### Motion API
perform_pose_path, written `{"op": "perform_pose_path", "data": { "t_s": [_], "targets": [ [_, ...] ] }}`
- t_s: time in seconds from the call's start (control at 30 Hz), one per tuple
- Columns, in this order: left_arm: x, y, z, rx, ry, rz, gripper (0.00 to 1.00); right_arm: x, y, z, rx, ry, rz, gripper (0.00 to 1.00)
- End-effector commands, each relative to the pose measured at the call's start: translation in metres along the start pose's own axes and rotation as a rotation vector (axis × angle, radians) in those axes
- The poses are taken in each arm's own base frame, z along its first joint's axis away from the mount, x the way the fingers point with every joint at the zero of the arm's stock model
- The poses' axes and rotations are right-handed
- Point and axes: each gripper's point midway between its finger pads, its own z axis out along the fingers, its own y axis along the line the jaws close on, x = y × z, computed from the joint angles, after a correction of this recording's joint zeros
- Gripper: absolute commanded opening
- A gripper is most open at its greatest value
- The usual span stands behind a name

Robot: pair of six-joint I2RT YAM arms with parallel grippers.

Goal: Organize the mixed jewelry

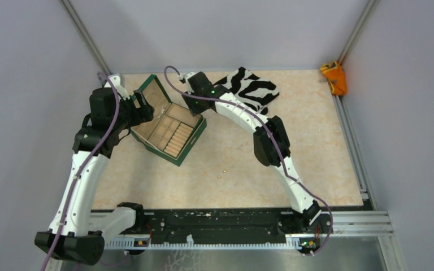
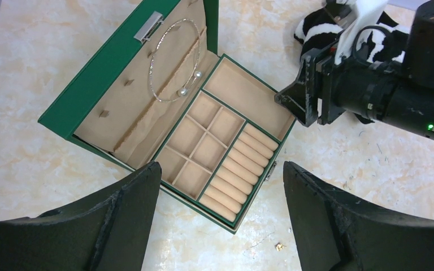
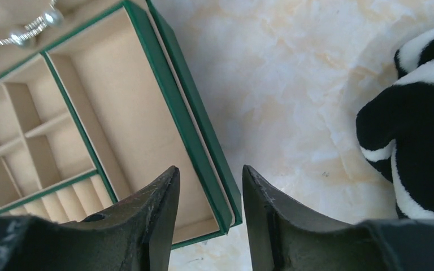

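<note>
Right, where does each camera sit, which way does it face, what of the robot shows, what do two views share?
Top external: high behind the bases, looking down on the beige marbled table; left arm, right arm show.
Left wrist: on the left arm, looking down at the dark green box with tan compartments; left claw shows.
Right wrist: on the right arm, facing down at that box's corner; right claw shows.
Shared: both wrist views show the thin silvery wire hoop.

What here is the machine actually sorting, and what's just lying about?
Part of the job: silver hoop; gold specks on the table; green box, probably where they go.
Just lying about: zebra cloth; orange object in the far corner.
</note>
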Motion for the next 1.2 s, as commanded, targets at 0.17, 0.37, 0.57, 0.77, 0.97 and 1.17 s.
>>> {"op": "perform_pose_path", "data": {
  "t_s": [0.17, 0.37, 0.57, 0.77, 0.97, 1.17],
  "targets": [
    [-0.002, -0.003, 0.001, 0.02, -0.013, -0.011, 0.85, 0.01, -0.001, 0.003, -0.009, 0.033, -0.101, 0.21],
    [-0.001, -0.002, 0.002, 0.016, -0.011, -0.013, 0.85, 0.013, 0.002, 0.003, -0.028, 0.04, -0.114, 0.17],
    [-0.003, -0.004, 0.002, 0.024, -0.012, -0.014, 0.85, 0.015, 0.004, -0.001, -0.046, 0.052, -0.131, 0.0],
    [-0.003, -0.005, 0.003, 0.029, -0.01, -0.017, 0.85, 0.001, 0.016, -0.019, -0.136, 0.022, -0.044, 0.0],
    [-0.003, -0.005, 0.001, 0.026, -0.013, -0.015, 0.85, 0.003, 0.018, -0.021, -0.182, 0.036, -0.042, 0.0],
    [-0.004, -0.005, 0.0, 0.03, -0.016, -0.017, 0.85, 0.034, 0.007, -0.001, -0.123, 0.105, -0.042, 0.0]
  ]
}}
